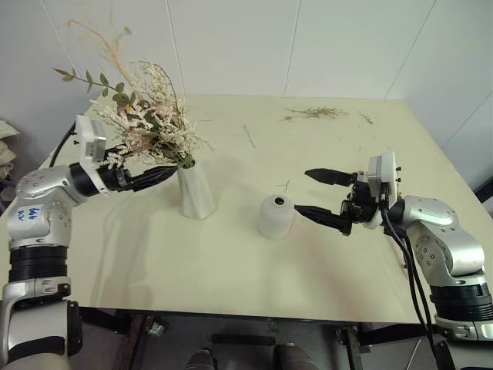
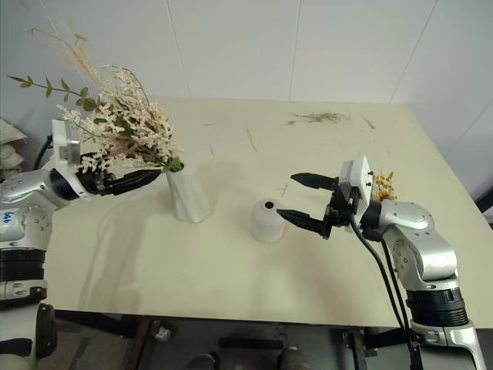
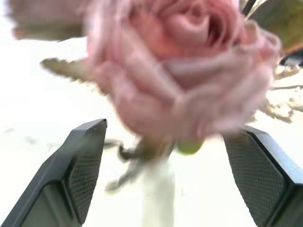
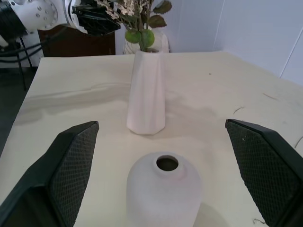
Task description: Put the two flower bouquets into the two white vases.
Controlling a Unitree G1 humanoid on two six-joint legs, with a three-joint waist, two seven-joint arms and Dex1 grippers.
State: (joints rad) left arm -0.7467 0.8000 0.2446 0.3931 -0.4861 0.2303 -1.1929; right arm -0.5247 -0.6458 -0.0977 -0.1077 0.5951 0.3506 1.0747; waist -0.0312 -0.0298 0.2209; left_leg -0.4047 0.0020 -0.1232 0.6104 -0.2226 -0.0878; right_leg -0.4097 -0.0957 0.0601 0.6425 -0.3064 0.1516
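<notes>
The tall twisted vase (image 1: 196, 190) stands upright on the table (image 1: 231, 270), toward my left. It holds the bushy white-pink bouquet (image 1: 146, 123): the stems go down into its mouth, and the flower heads and green leaves spread up and out toward my left. In my right wrist view the same vase (image 4: 146, 94) shows green buds at its rim.

The short round vase (image 1: 275, 216) stands just to the right of the tall one, apart from it. The small hole at its top (image 4: 167, 163) is dark, and no stems rise from it.

My left gripper (image 1: 158, 175) sits just beside the tall vase at about the height of its rim, under the blooms. Its fingers (image 3: 85, 165) are spread wide. A pink rose head hangs between them in the wrist view, touching neither pad, so I have hold of nothing there.

My right gripper (image 1: 316, 193) is level, just to the right of the round vase. Its jaws are wide apart, higher than that vase and clear of it; nothing is held.

The slim yellow-orange bouquet (image 2: 383, 185) lies on the table behind my right wrist, mostly hidden by it.

Loose dried sprigs (image 1: 316, 113) lie near the table's far edge.
</notes>
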